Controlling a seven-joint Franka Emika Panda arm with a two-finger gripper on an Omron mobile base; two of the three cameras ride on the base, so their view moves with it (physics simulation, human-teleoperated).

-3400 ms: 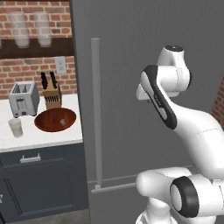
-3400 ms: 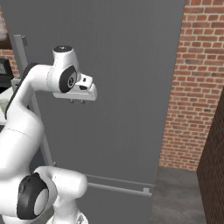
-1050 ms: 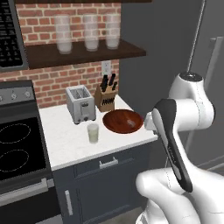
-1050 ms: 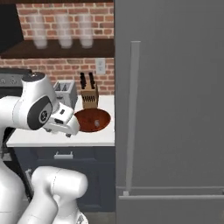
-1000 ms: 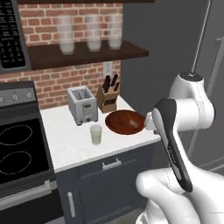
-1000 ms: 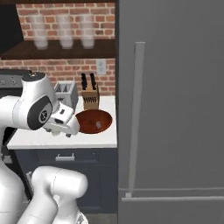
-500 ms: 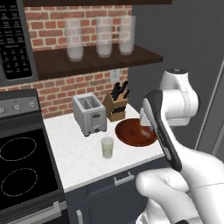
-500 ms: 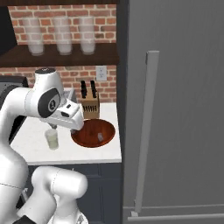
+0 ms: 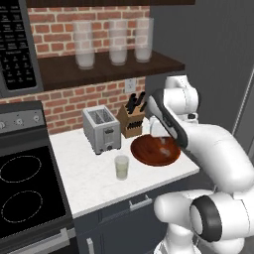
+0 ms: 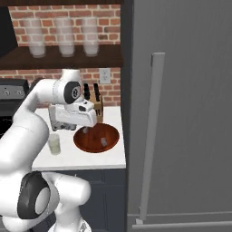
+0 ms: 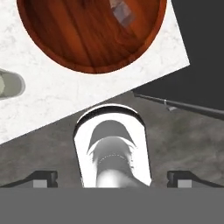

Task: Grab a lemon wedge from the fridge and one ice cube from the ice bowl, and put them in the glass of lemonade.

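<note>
Now the gripper [image 11: 112, 177] hangs spread wide and empty above the counter edge, near the wooden bowl [image 9: 155, 151] holding an ice cube [image 11: 122, 9]; the lemonade glass [image 9: 121, 167] stands just beside the bowl.

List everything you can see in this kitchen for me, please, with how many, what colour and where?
ice bowl: one, reddish-brown, counter's right end.
ice cube: one, pale grey, inside the bowl.
glass of lemonade: one, clear with yellow-green liquid, counter front.
toaster: one, silver, by the brick wall.
knife block: one, tan, right of the toaster.
frosted glasses: three, whitish, on the dark shelf.
stove: one, black, left of the counter.
fridge: one, dark grey, shut, right of the counter.
hand: one, white, open, in front of the bowl.
</note>
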